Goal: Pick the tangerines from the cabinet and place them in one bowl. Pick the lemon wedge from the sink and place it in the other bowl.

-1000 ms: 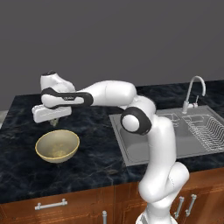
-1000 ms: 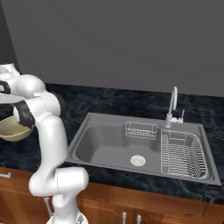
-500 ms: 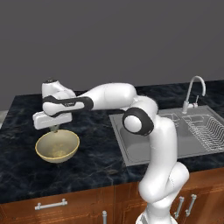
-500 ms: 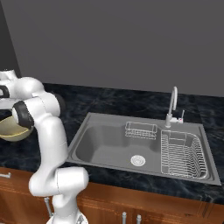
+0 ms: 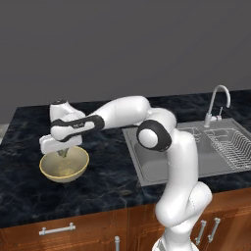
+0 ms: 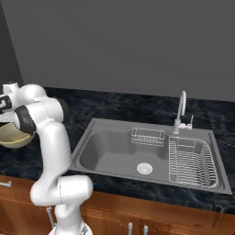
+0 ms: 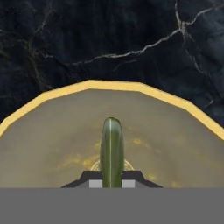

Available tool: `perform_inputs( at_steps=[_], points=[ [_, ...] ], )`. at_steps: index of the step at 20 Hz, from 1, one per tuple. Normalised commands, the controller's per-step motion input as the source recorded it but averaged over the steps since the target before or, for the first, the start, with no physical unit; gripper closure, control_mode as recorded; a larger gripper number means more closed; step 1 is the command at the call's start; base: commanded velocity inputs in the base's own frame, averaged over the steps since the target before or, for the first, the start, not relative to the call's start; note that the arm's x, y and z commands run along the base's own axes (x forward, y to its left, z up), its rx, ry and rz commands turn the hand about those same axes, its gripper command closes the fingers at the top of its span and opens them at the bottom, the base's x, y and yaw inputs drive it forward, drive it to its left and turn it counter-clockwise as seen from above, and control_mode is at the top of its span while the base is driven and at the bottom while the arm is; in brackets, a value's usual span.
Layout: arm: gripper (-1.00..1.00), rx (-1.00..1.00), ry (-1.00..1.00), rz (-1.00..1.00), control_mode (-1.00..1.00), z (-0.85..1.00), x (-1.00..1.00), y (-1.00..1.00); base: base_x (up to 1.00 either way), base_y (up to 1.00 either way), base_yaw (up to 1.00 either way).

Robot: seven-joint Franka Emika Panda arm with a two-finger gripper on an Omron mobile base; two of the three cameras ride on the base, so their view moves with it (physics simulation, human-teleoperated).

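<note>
Fingers (image 7: 112,180) pinching lemon wedge (image 7: 111,148) above tan-yellow bowl (image 7: 52,98)

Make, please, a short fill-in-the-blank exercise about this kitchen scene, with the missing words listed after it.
1. The gripper is shut on the ____.
2. It hangs directly above the tan-yellow ____.
3. The wire dish rack sits inside the ____.
4. The countertop is black ____.

Missing words: lemon wedge; bowl; sink; marble
</note>
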Motion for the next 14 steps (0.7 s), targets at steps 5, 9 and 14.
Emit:
perform_inputs(
  at_steps=[5, 9, 14],
  points=[
    [1.0, 0.0, 0.0, 0.0, -1.0, -0.17, -0.04, 0.0, 0.0, 0.0, 0.0],
    [1.0, 0.0, 0.0, 0.0, -1.0, -0.04, -0.08, 0.0, 0.0, 0.0, 0.0],
    [1.0, 0.0, 0.0, 0.0, -1.0, -0.12, -0.1, 0.0, 0.0, 0.0, 0.0]
  ],
)
